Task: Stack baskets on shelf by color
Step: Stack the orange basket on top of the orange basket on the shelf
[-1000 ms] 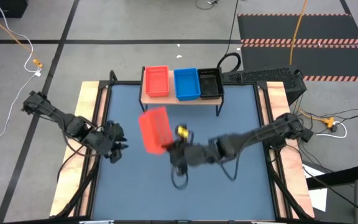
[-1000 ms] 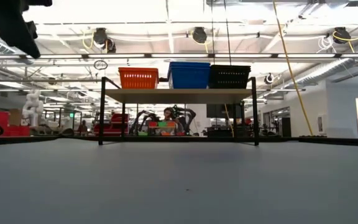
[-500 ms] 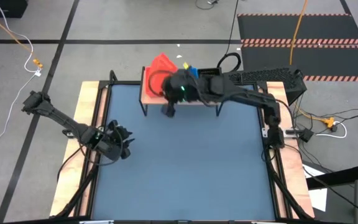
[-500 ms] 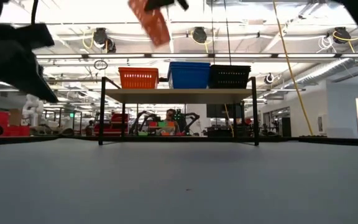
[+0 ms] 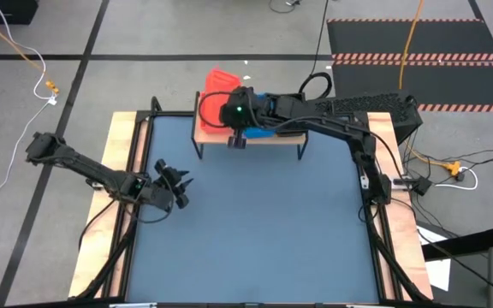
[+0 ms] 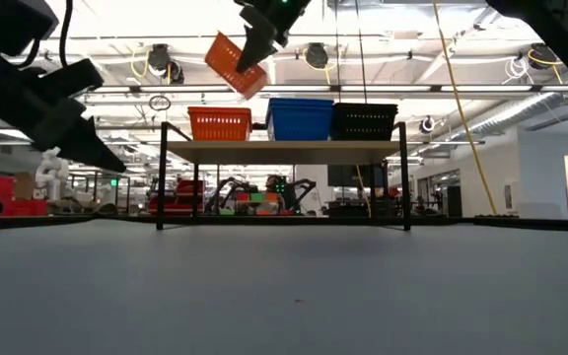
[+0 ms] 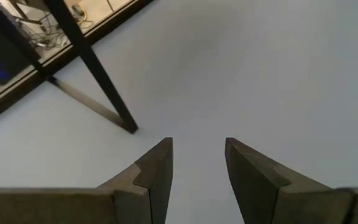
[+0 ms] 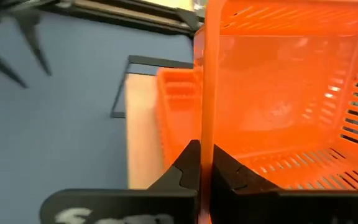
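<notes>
My right gripper (image 6: 261, 37) is shut on a red basket (image 6: 235, 64) that hangs tilted in the air above the left end of the shelf (image 6: 284, 151). On the shelf's plank stand red baskets (image 6: 219, 123), blue baskets (image 6: 300, 118) and black baskets (image 6: 365, 120), side by side. In the high view the held red basket (image 5: 216, 81) and the right arm cover most of them. My left gripper (image 5: 178, 183) is open near the table's left edge, with nothing between its fingers (image 7: 157, 168). My right gripper pinches one wall of the red basket at its rim (image 8: 207, 134), with one finger (image 8: 188, 165) on each face of the wall. The basket is lifted clear, tilted, and hangs down and aside from the fingers over the red baskets on the shelf.
The blue table top (image 5: 255, 222) lies bare between the two arms, with wooden strips along its left and right edges. A black shelf leg (image 7: 92, 68) stands ahead of my left gripper. Cables lie on the floor beyond the shelf.
My right gripper has carried the red basket from over the table's middle toward the far edge, to above the shelf's left end; the basket has tipped on the way. My left gripper has sunk and tipped up toward level, shifting slightly toward the table's middle.
</notes>
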